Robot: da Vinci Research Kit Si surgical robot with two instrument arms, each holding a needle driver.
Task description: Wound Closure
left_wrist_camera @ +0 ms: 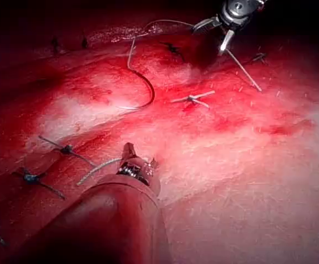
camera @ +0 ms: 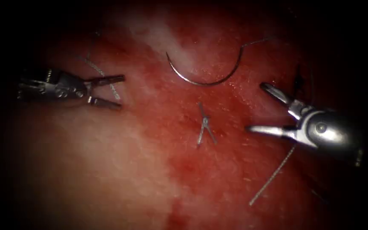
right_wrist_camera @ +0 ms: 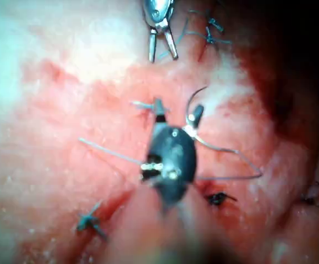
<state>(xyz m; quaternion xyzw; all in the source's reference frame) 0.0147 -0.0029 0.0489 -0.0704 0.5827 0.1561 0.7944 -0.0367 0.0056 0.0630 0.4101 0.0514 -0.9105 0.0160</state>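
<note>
On the tissue (camera: pixel 107 170) the needle (camera: pixel 205 81) lies free between two gaping, empty pincers.

The left tool (camera: pixel 107 90) has its shaft fading into the dark at the tissue's (camera: pixel 107 170) left edge. The right tool (camera: pixel 269 108) likewise loses its shaft in shadow at the right edge. The thread (camera: pixel 254 41) trailing from the needle's (camera: pixel 203 79) tail vanishes into darkness toward the far right corner. In the right wrist view the shaft behind the right tool (right_wrist_camera: pixel 176 118) is a blur. Whether the loose piece of thread (camera: pixel 271 176) joins anything under the right tool cannot be told.
</note>
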